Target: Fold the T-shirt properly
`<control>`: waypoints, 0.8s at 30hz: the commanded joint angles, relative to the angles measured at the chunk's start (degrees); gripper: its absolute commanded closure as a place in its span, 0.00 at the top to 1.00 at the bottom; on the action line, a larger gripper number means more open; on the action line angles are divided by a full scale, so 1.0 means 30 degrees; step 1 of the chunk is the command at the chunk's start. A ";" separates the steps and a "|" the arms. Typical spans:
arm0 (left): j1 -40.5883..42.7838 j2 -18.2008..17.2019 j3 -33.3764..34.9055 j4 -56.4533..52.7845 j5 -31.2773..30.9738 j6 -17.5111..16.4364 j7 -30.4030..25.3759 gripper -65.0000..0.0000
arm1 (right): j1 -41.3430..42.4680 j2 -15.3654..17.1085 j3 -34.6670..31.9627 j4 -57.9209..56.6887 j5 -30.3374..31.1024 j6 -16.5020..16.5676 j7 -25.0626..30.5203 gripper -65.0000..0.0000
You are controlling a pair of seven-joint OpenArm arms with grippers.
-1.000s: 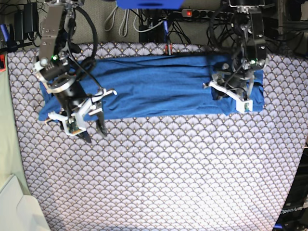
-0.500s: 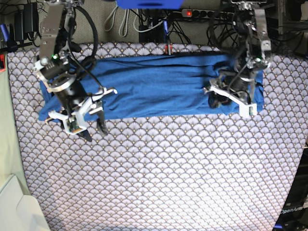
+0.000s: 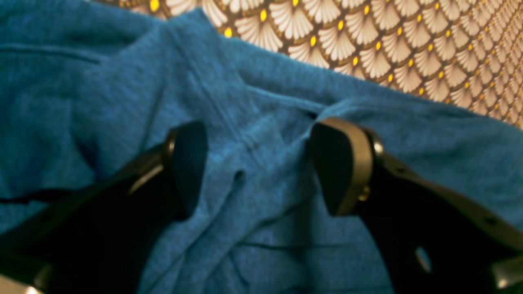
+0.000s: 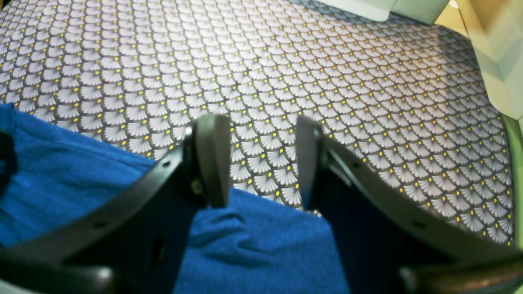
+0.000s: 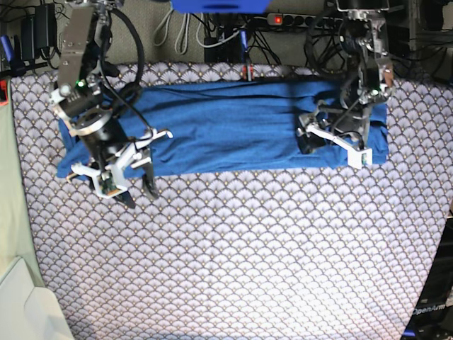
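The blue T-shirt (image 5: 233,127) lies as a long folded band across the far part of the table. At its right end my left gripper (image 5: 322,142) hovers low over the cloth. In the left wrist view that gripper (image 3: 261,167) is open, and wrinkled T-shirt fabric (image 3: 253,122) lies loose under the gap. My right gripper (image 5: 139,196) hangs just past the band's near-left edge. In the right wrist view it (image 4: 259,161) is open over bare tablecloth, with the T-shirt's edge (image 4: 253,245) below the fingers and nothing between them.
A scale-patterned tablecloth (image 5: 248,262) covers the table. Cables and a power strip (image 5: 287,20) run along the back edge. A pale box (image 5: 25,308) sits at the near-left corner, and pale boxes (image 4: 486,36) show in the right wrist view.
My left gripper has opened and let go of the fabric at the shirt's right end, shifting slightly left. The right arm has not moved.
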 commanded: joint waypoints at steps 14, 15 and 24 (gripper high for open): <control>-0.0980 0.0787 -0.1711 -0.1065 -0.0870 -0.0036 -0.0150 0.65 | 0.0183 0.0101 0.0008 0.0287 0.0265 0.0076 0.0527 0.41; -0.1126 0.0787 -0.1711 -0.1270 -0.0870 -0.0036 -0.0150 0.65 | 0.0183 0.0101 0.0008 0.0287 0.0265 0.0076 0.0527 0.41; -0.1185 0.0670 -0.1711 -0.1446 -0.0870 -0.0036 0.0025 0.48 | 0.0183 0.0101 0.0008 0.0287 0.0265 0.0076 0.0527 0.41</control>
